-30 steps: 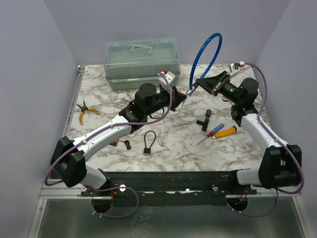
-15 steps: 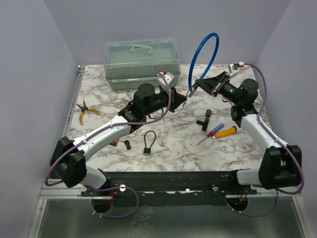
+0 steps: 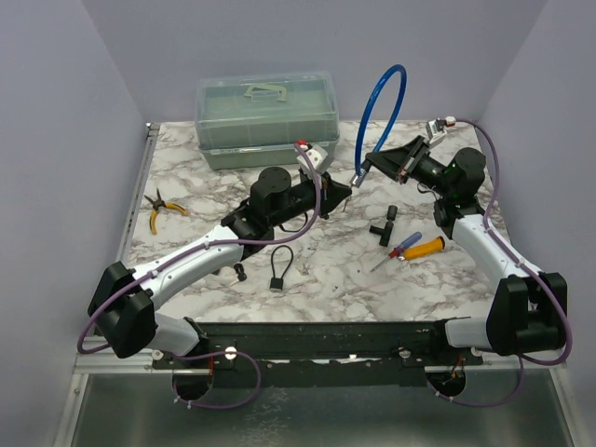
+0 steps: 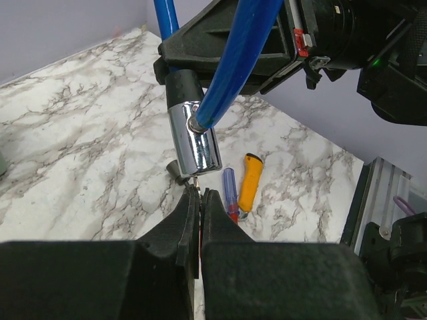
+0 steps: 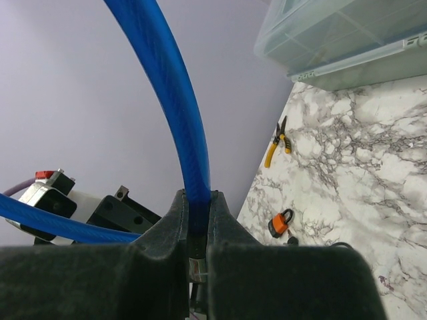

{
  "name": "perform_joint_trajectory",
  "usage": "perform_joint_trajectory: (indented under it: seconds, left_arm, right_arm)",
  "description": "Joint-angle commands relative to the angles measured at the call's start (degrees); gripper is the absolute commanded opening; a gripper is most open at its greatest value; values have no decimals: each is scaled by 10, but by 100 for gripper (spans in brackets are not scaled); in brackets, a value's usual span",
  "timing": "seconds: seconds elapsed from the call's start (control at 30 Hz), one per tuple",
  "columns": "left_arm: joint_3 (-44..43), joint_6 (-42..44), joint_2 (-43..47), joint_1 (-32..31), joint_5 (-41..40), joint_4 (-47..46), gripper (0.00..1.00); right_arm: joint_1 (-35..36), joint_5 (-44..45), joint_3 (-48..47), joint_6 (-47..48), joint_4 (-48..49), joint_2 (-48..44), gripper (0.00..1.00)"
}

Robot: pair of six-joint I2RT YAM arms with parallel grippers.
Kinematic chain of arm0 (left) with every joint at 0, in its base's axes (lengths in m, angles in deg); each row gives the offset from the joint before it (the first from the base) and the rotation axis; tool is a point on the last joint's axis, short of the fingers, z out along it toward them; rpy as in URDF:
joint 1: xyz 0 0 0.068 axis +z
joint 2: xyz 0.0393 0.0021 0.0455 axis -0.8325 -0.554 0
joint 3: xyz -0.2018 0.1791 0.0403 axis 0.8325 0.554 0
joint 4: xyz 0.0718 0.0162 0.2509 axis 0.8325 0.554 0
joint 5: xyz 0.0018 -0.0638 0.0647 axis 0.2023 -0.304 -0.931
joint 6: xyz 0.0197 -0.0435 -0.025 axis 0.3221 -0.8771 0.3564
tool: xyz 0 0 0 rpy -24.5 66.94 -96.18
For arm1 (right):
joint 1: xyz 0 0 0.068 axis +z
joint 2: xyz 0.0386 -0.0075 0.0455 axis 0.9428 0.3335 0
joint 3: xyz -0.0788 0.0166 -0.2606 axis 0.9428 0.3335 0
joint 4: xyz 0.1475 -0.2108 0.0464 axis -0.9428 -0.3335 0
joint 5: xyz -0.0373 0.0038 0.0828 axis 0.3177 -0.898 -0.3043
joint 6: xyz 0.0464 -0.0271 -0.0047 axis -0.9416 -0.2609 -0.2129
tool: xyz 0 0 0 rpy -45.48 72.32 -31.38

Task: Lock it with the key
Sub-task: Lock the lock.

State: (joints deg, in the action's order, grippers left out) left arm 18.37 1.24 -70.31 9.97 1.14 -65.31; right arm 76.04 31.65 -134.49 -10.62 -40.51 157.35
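A blue cable lock (image 3: 377, 98) loops up from my right gripper (image 3: 377, 160), which is shut on the cable (image 5: 180, 113) just above its chrome lock body (image 4: 193, 143). The body hangs over the table's middle back, end face down. My left gripper (image 4: 199, 195) is shut on a thin key (image 4: 195, 185). The key tip points up and sits just under the chrome body's lower face. I cannot tell if the tip is inside the keyhole. In the top view the left gripper (image 3: 343, 189) sits just left of and below the lock body (image 3: 358, 174).
A clear lidded box (image 3: 266, 116) stands at the back. Yellow pliers (image 3: 160, 209) lie at the left and a black padlock (image 3: 279, 267) near the front. An orange-handled tool (image 3: 424, 248), a blue-red screwdriver (image 3: 402, 247) and a black part (image 3: 386, 223) lie at the right. An orange padlock (image 5: 281, 223) lies beside the left arm.
My left arm has barely moved, keeping the key under the lock body. The right gripper has tipped the cable lock slightly left and down.
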Motion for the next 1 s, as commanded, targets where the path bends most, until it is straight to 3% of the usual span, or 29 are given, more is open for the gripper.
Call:
perform_joint_trajectory:
  seconds: [0.0, 0.3, 0.97]
  left_arm:
    - [27, -2, 15, -34, 43, 73, 0]
    - [27, -3, 13, -49, -15, 117, 0]
    - [6, 49, 4, -74, -15, 141, 0]
  right_arm:
    - [-22, 62, -17, -15, 65, -9, 0]
    - [-42, 76, -27, -13, 64, -8, 0]
    - [-45, 86, -21, 3, 68, -8, 0]
